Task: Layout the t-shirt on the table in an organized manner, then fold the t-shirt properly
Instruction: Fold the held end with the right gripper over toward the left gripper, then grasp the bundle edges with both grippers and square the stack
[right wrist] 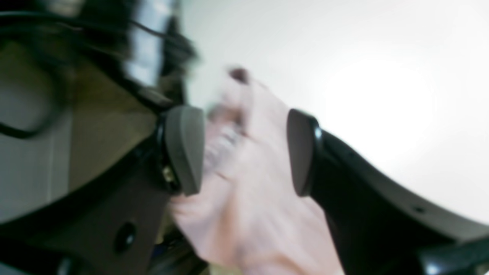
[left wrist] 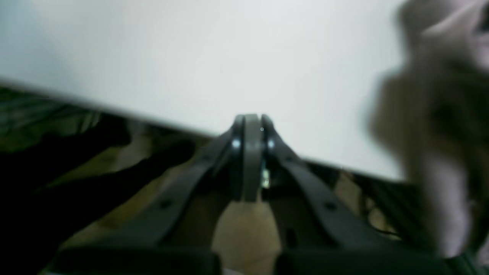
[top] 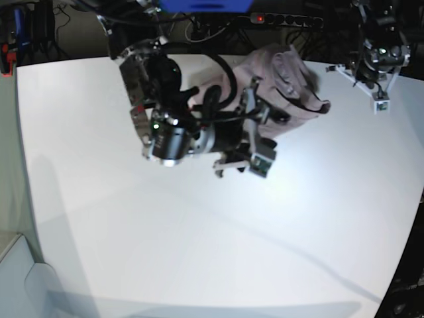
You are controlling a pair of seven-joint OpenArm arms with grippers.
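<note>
The dusty mauve t-shirt [top: 286, 83] lies crumpled at the far edge of the white table [top: 199, 252]. My right gripper [top: 255, 116] is in the air above it. In the right wrist view the right gripper [right wrist: 242, 152] is open, with pinkish cloth [right wrist: 252, 198] showing between the two grey pads, which stand apart. My left gripper [top: 368, 74] hovers at the table's far right edge, right of the shirt. In the left wrist view the left gripper [left wrist: 252, 122] is shut and empty over the table edge [left wrist: 229, 57], with the shirt [left wrist: 431, 133] blurred at the right.
A power strip [top: 285, 18] and dark cables lie beyond the table's far edge. The floor shows past the edge in the left wrist view [left wrist: 244, 233]. The right arm's bulky body [top: 169, 132] stands over the table's middle left.
</note>
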